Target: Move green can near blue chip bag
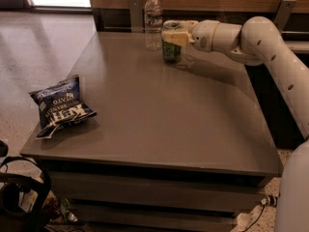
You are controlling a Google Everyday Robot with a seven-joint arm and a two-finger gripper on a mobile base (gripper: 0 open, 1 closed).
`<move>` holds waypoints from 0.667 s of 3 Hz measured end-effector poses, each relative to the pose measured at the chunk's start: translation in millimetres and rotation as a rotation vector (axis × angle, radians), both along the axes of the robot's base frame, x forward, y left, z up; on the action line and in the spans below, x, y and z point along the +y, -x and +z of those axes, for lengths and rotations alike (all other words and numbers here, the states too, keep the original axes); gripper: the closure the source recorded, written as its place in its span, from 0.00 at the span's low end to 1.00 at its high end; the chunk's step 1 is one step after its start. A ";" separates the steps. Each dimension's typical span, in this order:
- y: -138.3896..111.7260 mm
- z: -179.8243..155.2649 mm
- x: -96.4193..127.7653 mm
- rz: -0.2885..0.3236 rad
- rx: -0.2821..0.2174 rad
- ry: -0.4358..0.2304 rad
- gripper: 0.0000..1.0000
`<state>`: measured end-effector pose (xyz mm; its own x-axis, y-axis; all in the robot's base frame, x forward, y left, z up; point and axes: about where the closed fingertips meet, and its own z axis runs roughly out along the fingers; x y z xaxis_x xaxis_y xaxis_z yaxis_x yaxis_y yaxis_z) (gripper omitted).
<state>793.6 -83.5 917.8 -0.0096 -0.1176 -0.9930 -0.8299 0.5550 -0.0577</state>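
While within end effector point(175, 33), green can point(171, 51)

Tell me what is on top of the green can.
The gripper is at the green can's upper part, covering the near side of its rim. Part of the silver top shows behind it. Nothing else sits on the can.

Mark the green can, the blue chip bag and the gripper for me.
green can point(171, 52), camera view, lower green body.
blue chip bag point(60, 105), camera view, lettered front.
gripper point(171, 34), camera view, tip at the can's top.
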 end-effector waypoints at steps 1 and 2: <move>17.8 22.0 4.9 0.038 -0.017 0.007 1.00; 48.8 48.5 9.9 0.084 -0.025 -0.005 1.00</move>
<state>744.8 -73.6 966.2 0.0253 -0.1124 -0.9933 -0.8719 0.4837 -0.0769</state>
